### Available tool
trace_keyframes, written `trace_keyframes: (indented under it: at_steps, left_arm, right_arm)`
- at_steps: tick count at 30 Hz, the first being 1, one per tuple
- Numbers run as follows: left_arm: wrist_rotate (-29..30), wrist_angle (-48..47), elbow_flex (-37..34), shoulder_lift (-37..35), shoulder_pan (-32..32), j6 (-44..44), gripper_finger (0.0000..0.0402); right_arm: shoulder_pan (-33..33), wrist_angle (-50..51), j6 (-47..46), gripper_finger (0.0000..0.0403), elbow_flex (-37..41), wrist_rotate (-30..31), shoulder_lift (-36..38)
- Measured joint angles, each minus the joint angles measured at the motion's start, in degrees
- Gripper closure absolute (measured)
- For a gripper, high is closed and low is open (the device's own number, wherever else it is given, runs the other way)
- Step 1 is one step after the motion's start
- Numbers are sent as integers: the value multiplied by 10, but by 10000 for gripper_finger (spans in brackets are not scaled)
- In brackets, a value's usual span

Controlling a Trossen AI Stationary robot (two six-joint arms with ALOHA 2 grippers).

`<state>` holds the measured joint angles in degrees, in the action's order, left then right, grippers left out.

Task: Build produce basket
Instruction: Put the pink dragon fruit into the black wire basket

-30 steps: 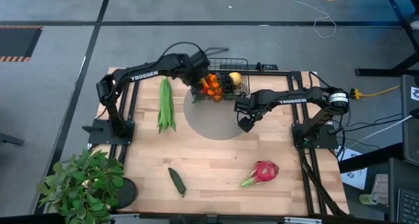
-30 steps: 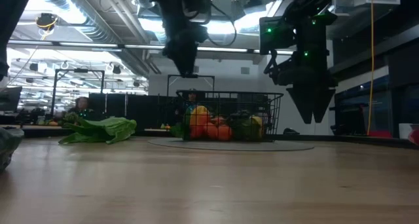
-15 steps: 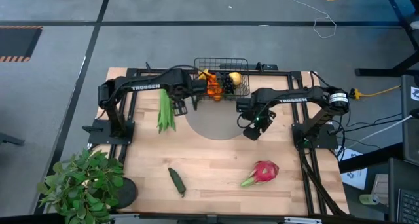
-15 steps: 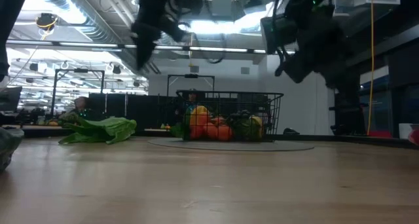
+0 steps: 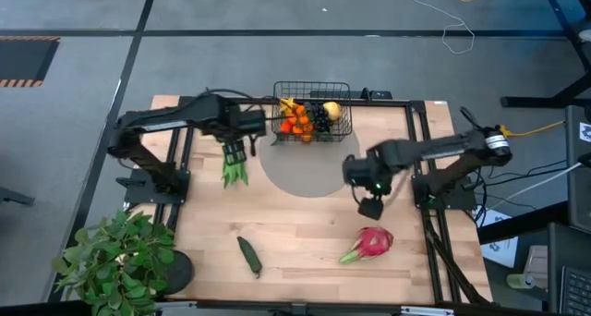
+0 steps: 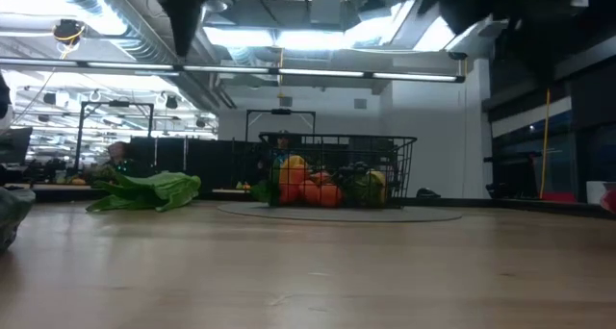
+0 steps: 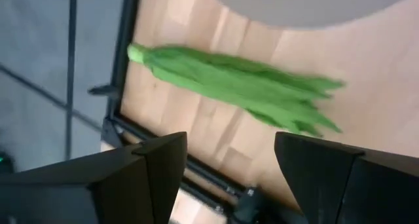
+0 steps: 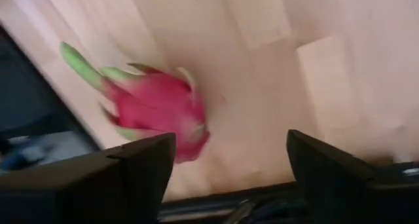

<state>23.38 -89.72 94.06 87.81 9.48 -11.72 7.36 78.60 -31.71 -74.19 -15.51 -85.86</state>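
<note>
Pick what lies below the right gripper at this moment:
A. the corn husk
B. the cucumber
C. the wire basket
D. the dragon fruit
D. In the right wrist view the pink dragon fruit lies on the bare wood just ahead of the open right gripper, and the high view puts that gripper just above the fruit, far from the corn husk, cucumber and basket.

Black wire basket [image 6: 337,170] holding produce [image 6: 310,187] on table [image 6: 308,271], corn husk [image 6: 144,190] apart
</note>
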Motion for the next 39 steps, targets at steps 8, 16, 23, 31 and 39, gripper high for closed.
trace_keyframes:
  at_steps: [8, 16, 23, 31, 39]
  left_arm:
    - [-35, -1, -29, -111, -47, -34, 180]
    - [-28, 37, -91, -211, -116, -91, 180]
    - [-11, 102, -166, -278, -148, -107, 179]
    - [-10, 213, -282, -317, -155, -127, 179]
    - [-45, 432, -336, -313, -182, -25, 178]
  right_arm:
    - [134, -33, -140, 124, 0, 130, 34]
    - [210, -118, -235, 124, 1, 182, 34]
    - [234, -198, -216, 124, 1, 196, 34]
    - [234, -209, -218, 124, 1, 217, 33]
    - [233, -211, -220, 124, 1, 241, 33]
